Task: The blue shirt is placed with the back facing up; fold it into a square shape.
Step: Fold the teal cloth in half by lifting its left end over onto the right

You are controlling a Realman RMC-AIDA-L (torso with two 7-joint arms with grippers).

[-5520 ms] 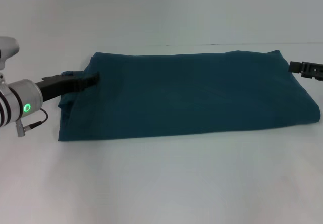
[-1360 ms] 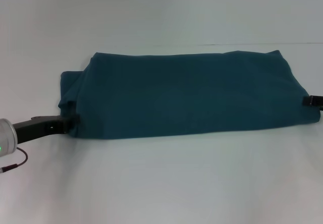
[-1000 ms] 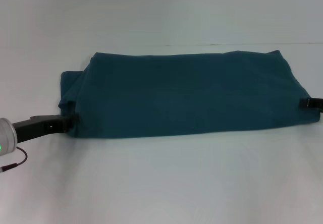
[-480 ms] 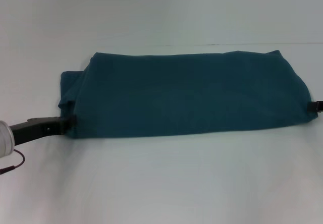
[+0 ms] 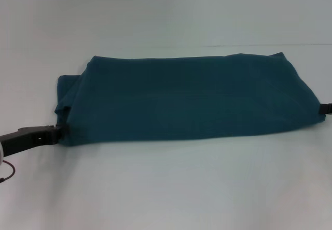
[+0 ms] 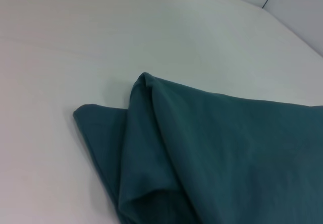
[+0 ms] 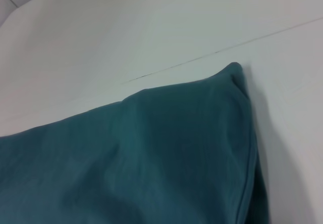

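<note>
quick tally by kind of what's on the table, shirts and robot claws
blue shirt: 1, folded into a long band on the white table
robot claws: 2, the left claw at the shirt's near left corner, the right claw at its right end
total: 3
</note>
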